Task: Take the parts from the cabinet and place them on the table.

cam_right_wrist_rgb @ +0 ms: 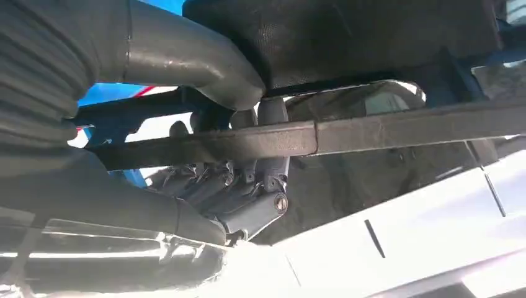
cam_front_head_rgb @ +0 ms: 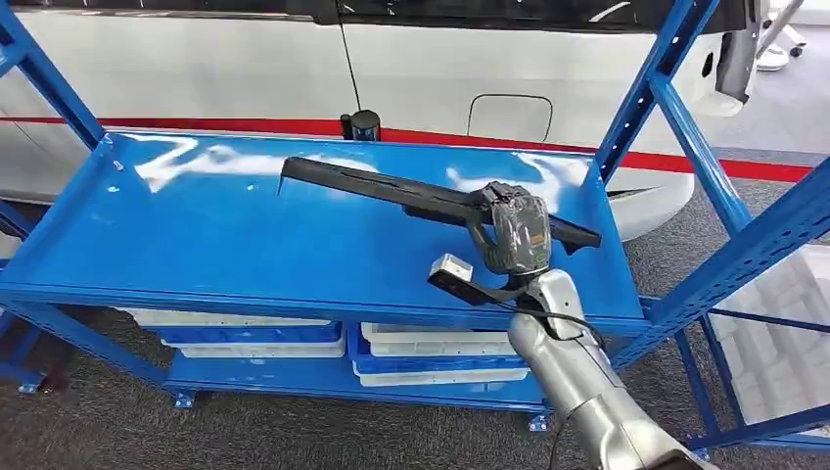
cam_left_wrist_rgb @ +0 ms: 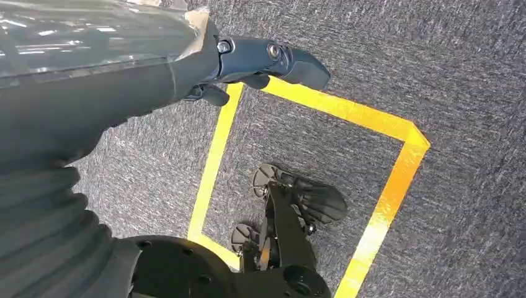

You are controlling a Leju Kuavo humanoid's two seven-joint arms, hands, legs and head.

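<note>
Silver arm, dark plastic-wrapped hands

The right arm is a silver tube in jointed segments, with a black cable running along it and a small grey-and-black camera block at the wrist. The right hand is dark under glossy clear film. The left hand has a grey ribbed cover, a shiny wrap, and dark fingers with round silver screws.

I am seeing the blue shelf shining as glossy painted metal, the long black part looking like matt plastic, and the grey carpet at the lower edges showing rough.
</note>
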